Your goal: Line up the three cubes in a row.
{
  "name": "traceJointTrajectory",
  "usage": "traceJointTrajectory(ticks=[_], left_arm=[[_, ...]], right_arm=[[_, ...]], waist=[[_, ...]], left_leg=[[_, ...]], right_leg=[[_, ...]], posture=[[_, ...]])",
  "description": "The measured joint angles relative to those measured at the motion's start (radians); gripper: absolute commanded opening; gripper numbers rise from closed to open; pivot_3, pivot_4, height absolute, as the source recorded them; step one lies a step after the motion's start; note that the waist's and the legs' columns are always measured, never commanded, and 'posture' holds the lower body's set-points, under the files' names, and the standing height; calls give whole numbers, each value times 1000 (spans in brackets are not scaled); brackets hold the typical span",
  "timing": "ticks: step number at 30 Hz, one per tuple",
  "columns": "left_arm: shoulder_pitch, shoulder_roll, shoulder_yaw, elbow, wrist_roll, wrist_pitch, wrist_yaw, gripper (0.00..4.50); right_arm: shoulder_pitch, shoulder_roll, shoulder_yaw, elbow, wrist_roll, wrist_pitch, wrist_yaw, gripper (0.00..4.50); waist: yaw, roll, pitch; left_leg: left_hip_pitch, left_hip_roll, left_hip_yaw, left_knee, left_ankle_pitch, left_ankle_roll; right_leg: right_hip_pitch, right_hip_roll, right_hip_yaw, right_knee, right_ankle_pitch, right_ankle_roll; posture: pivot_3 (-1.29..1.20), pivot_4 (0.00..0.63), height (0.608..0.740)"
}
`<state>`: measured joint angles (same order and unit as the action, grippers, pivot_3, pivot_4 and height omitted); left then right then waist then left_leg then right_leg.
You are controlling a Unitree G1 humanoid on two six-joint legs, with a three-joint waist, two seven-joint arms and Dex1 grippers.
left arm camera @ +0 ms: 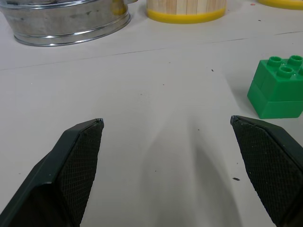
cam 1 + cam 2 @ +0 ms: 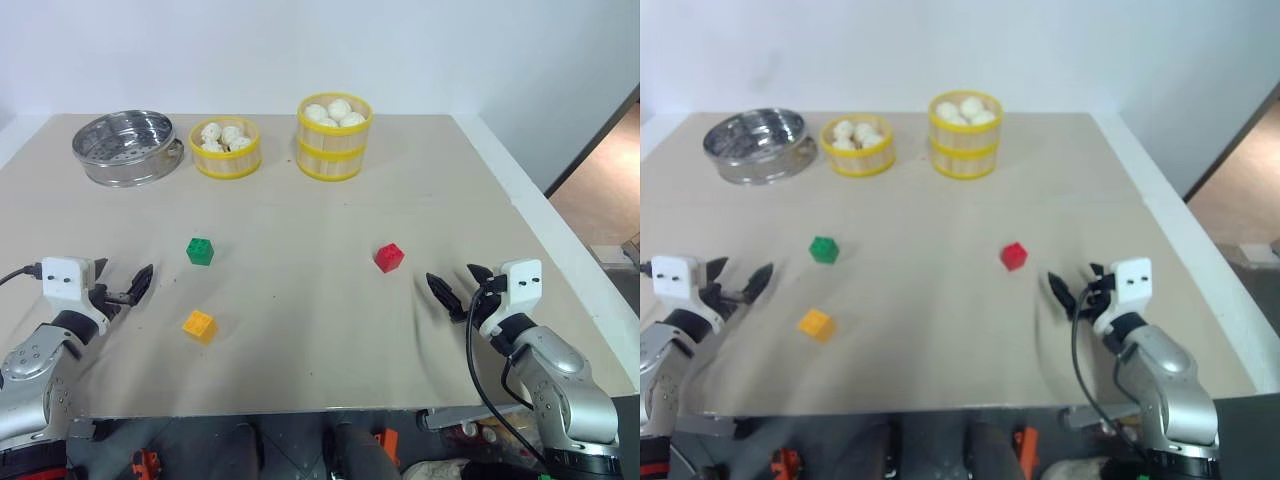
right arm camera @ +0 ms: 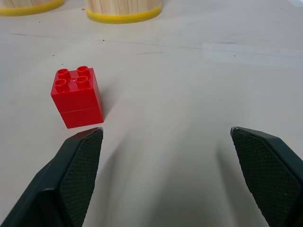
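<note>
From the left eye view, the left claw [image 2: 120,285] hovers low over the near left part of the surface [image 2: 300,330], its fingers spread wide and holding nothing; the green cube [image 2: 200,251] sits just ahead of it and toward the middle, and the yellow-orange cube [image 2: 200,326] lies nearer the robot than the claw's tips, on the same inner side. The right claw [image 2: 452,288] mirrors it on the other side, also wide and empty, with the red cube [image 2: 389,257] a little ahead of it and inward. Far beyond both claws stand a metal steamer pan [image 2: 128,148] and two yellow baskets of buns [image 2: 334,135]. The right eye view gives the same layout: three cubes well apart, forming a loose triangle, no row yet. In the left wrist view the two black fingers [image 1: 71,165] stand far apart with bare surface between them, and the green cube rests just past the tip of one finger, outside the gap. In the right wrist view the red cube stands just beyond one fingertip [image 3: 80,165], likewise outside the open gap. The task looks to be at its start, with no cube picked. The next move likely calls for a claw to shift sideways until its nearest cube sits between the fingers, then close.
</note>
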<state>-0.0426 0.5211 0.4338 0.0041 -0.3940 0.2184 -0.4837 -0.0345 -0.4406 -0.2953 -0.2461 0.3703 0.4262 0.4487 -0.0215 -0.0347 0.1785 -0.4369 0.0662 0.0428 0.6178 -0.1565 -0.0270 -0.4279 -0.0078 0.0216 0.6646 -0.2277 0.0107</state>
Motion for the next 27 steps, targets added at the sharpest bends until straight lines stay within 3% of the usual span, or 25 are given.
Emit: traceJointTrajectory(ticks=[9, 21, 25, 27], left_arm=[[13, 3, 30, 38, -27, -87, -57, 4453], [22, 7, 44, 24, -88, -112, -95, 4453], [-10, 92, 11, -140, -196, 19, -176, 4453], [-22, 179, -46, -254, -227, 84, -245, 4453]], right_arm=[[16, -24, 4, 77, 22, -30, 90, 4500], [14, -43, 26, 6, 30, 14, 74, 4500], [-58, -52, 31, -33, 42, 54, 66, 4500], [-128, -55, 46, -57, 54, 74, 56, 4500]], waist=[[0, 0, 0], [0, 0, 0], [0, -1, 0], [-1, -1, 0]], left_leg=[[0, 0, 0, 0, 0, 0], [0, 0, 0, 0, 0, 0], [0, 0, 0, 1, 0, 0], [1, 0, 0, 1, 0, 0]], right_leg=[[0, 0, 0, 0, 0, 0], [0, -1, 0, 0, 0, 0], [0, 0, -1, 0, 1, -1], [0, 0, 0, 0, 1, -1]], posture=[[0, 150, 740], [0, 150, 740], [0, 150, 740], [0, 150, 740]])
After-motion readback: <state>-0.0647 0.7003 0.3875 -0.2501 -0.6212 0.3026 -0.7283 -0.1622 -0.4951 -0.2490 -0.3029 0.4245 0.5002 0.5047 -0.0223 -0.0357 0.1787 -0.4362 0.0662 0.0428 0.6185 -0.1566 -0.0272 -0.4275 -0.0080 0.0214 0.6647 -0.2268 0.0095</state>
